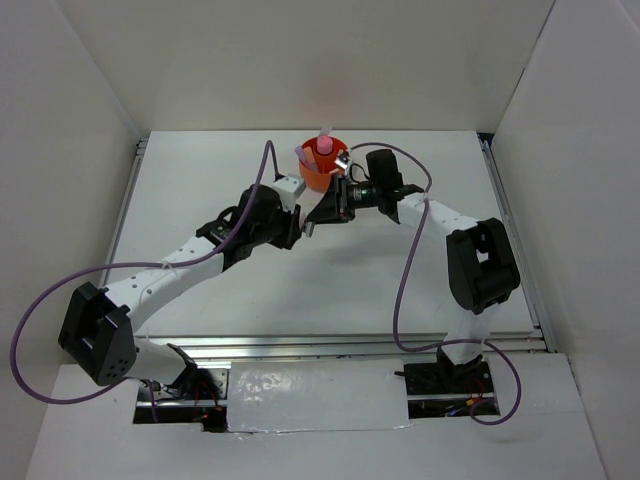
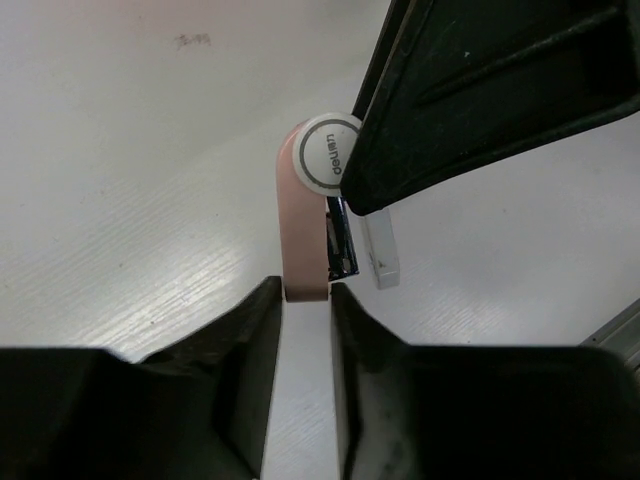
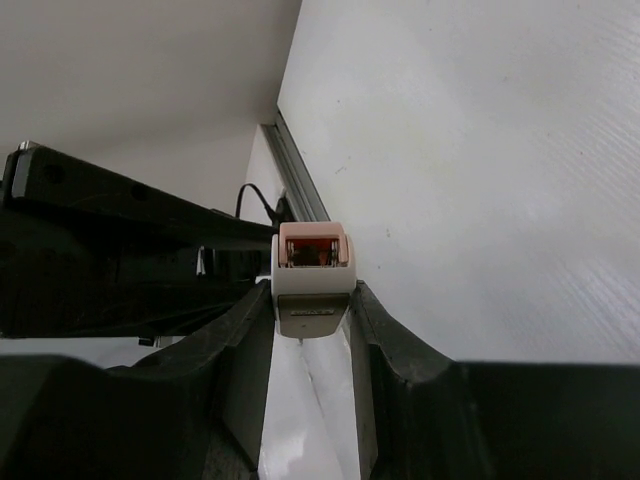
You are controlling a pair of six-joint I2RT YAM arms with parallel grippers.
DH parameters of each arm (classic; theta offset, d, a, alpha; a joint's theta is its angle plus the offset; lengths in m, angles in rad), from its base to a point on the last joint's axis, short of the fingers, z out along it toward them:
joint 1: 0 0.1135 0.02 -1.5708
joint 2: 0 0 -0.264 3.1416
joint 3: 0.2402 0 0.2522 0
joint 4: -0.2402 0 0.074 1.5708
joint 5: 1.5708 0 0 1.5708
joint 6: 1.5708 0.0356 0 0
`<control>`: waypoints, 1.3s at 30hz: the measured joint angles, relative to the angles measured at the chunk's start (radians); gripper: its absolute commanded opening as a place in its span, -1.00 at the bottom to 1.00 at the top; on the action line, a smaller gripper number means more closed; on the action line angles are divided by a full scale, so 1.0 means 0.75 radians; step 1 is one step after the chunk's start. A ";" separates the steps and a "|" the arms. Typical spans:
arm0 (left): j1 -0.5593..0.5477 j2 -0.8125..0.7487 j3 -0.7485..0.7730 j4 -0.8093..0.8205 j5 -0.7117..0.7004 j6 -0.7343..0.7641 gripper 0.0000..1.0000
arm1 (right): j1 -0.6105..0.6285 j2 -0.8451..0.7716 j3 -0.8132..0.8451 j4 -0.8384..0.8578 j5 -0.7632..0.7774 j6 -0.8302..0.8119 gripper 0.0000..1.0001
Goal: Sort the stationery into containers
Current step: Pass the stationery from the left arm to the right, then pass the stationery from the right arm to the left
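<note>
Here, left gripper: clenched on one end of the pink stapler.
Right gripper: clamped on its other end, reaching in from 2 o'clock.
Stapler: shared between both grippers, outside the orange tub.
Tub: near, at 12 o'clock from them.

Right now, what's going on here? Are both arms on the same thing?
Both arms meet just on the near side of the orange tub. The left gripper is clamped on one end of a small pink stationery item. The right gripper has its fingers against both sides of the same item, so this looks like a handover between the arms. Some stationery already stands in the tub; this item is not in yet.
</note>
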 measured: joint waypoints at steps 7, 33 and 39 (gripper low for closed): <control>0.121 -0.006 0.033 -0.033 0.185 0.021 0.60 | -0.029 -0.009 -0.055 0.040 -0.068 -0.077 -0.99; 0.320 -0.141 -0.198 0.640 1.185 -0.620 0.10 | -0.064 -0.076 -0.380 1.694 -0.514 0.946 -1.00; 0.316 -0.143 -0.197 0.618 1.167 -0.596 -0.03 | -0.048 -0.088 -0.380 1.705 -0.515 0.946 -1.00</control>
